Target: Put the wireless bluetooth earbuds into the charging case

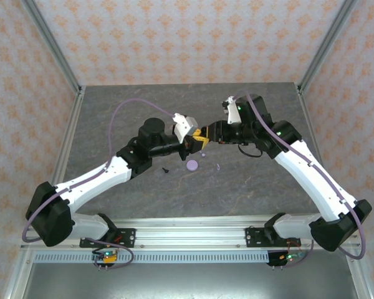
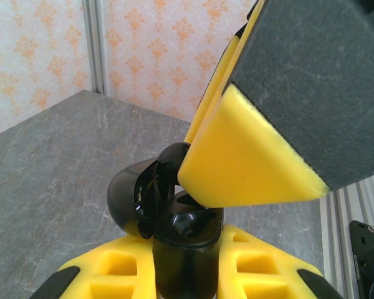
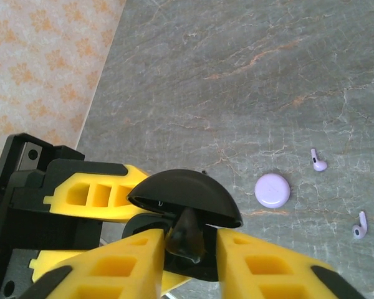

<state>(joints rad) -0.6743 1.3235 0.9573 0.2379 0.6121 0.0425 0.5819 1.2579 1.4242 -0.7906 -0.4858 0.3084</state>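
— What kind of surface and room is this?

— The worktop is a matt grey slab veined like stone. The walls behind it carry pale paper with an orange floral print, and bare metal posts rise at the far corners.

— And the task's things?

— The black charging case is off the worktop, above its middle. It is smooth, glossy and rounded, with its domed lid swung open. The left gripper pinches the case body between yellow ribbed fingers.

— The right one?

— The right gripper meets it from the other side. Its fingers are yellow too, one faced with a dark grey pad. They stand narrowly apart around a glossy black piece at the case mouth. It cannot be told whether that piece is an earbud or part of the case, or whether it is gripped.

— What lies on the slab?

— A flat, round lavender disc lies near the middle, with two lavender earbuds close by, short-stemmed and apart from each other. A tiny black earbud lies just beyond the disc toward the left edge.
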